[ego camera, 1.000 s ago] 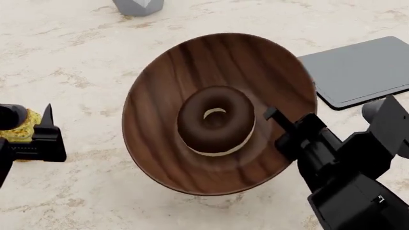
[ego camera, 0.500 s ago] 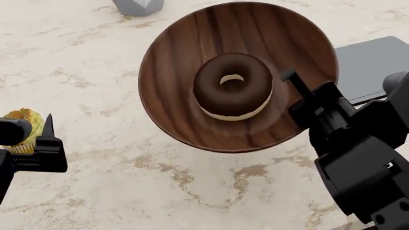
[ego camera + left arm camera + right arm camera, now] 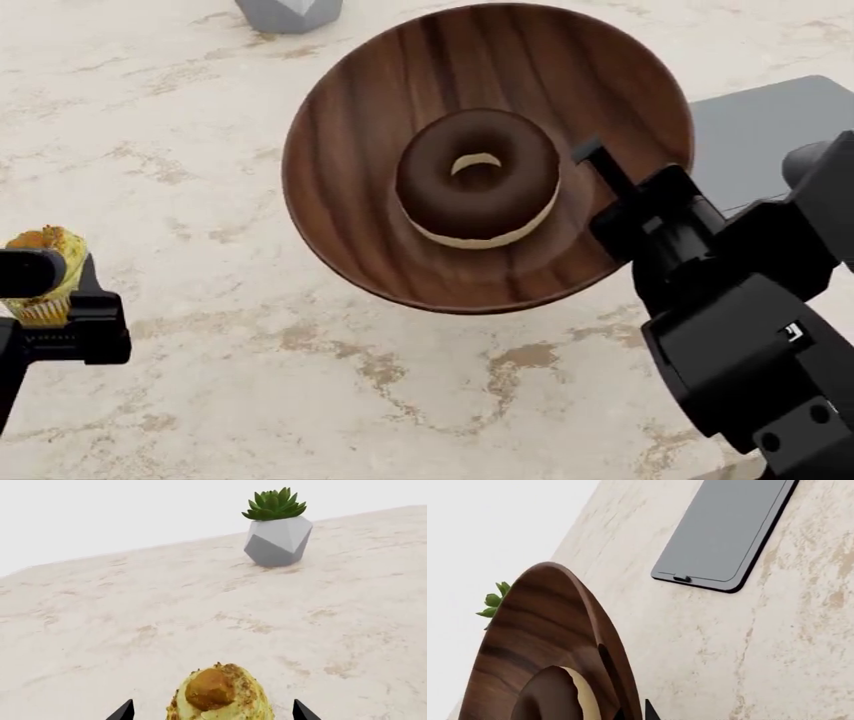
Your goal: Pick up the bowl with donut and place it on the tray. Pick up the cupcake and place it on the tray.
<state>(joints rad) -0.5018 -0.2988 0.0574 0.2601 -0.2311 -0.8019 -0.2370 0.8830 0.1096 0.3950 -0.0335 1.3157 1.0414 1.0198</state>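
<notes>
The dark wooden bowl [image 3: 374, 130] hangs tilted above the table with the chocolate-glazed donut [image 3: 478, 178] inside it. My right gripper [image 3: 603, 172] is shut on the bowl's right rim; in the right wrist view the rim [image 3: 560, 630] sits between the jaws [image 3: 634, 712], with the donut [image 3: 550, 695] beside them. The grey tray [image 3: 781, 125] lies just right of the bowl and shows bare [image 3: 727, 530]. The cupcake [image 3: 47, 262] stands at the left. My left gripper [image 3: 60, 285] is open, and its fingertips [image 3: 123, 712] stand wide of the cupcake [image 3: 217, 695] on both sides.
A grey faceted pot [image 3: 277, 537] with a green succulent stands at the far edge, behind the bowl [image 3: 287, 10]. The marbled beige tabletop [image 3: 334, 380] stretches below and in front of the bowl.
The bowl with the donut has gone up and toward the tray in my right gripper, uncovering the stained tabletop beneath. In the last half second it eased slightly left. The left gripper stays around the cupcake.
</notes>
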